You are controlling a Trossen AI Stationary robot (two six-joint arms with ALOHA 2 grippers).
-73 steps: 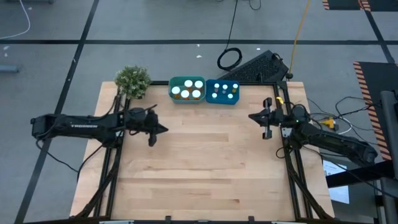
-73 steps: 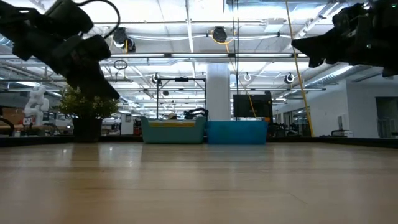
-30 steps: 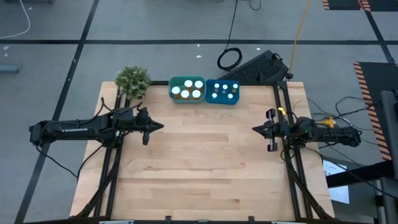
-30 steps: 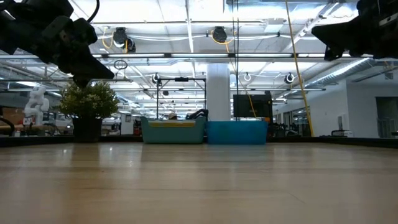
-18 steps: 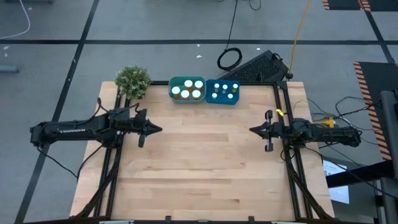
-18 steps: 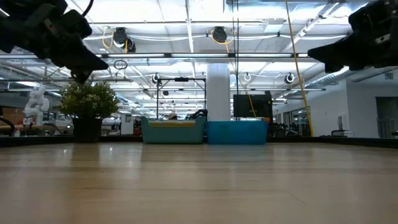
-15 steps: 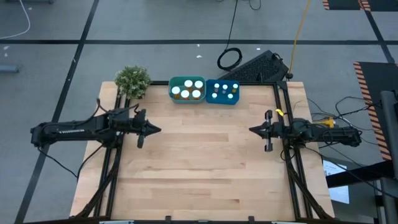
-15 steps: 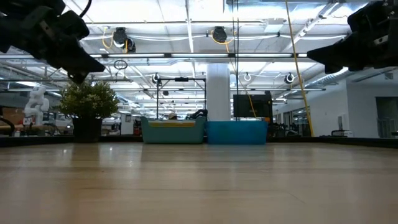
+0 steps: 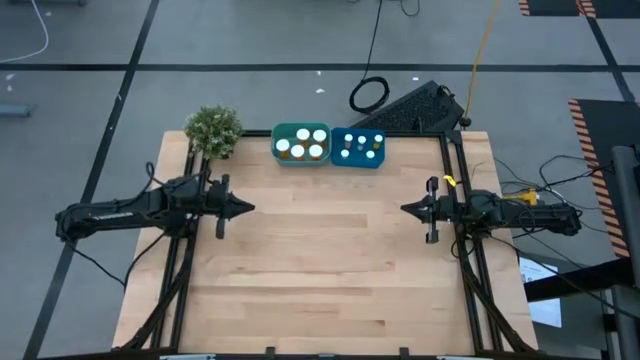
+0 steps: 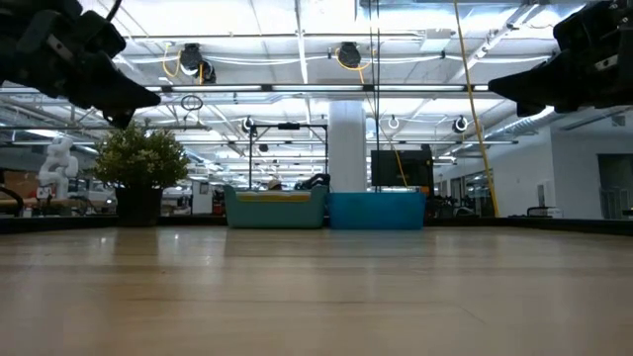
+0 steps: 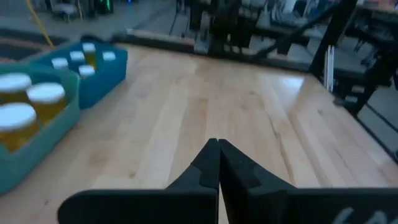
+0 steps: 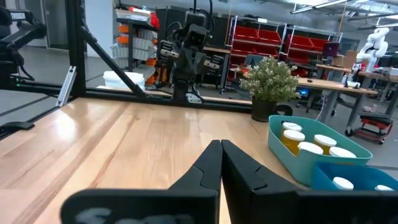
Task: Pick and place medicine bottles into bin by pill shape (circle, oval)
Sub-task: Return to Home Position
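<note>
The medicine bottles stand upright in two tubs at the table's far edge. Several wide white-capped ones are in the teal bin [image 9: 300, 145] [image 11: 34, 134] [image 12: 314, 146]. Several slimmer ones are in the blue bin [image 9: 358, 147] [image 11: 93, 71]. My left gripper [image 9: 250, 208] [image 11: 217, 149] hovers shut over the table's left part, holding nothing and pointing toward the right edge. My right gripper [image 9: 403, 209] [image 12: 219, 148] hovers shut over the right part, also holding nothing, and points toward the left edge. Both are well above the wood in the low view.
A potted plant [image 9: 213, 130] stands at the far left corner beside the teal bin. Black frame rails [image 9: 462, 250] run along the table's left and right sides. Bare wooden tabletop [image 9: 330, 270] stretches between the two grippers and toward the near edge.
My left gripper has drawn back a little toward the table's left edge, staying shut. My right gripper has dipped slightly and has since held still. The bottles and bins have kept their places.
</note>
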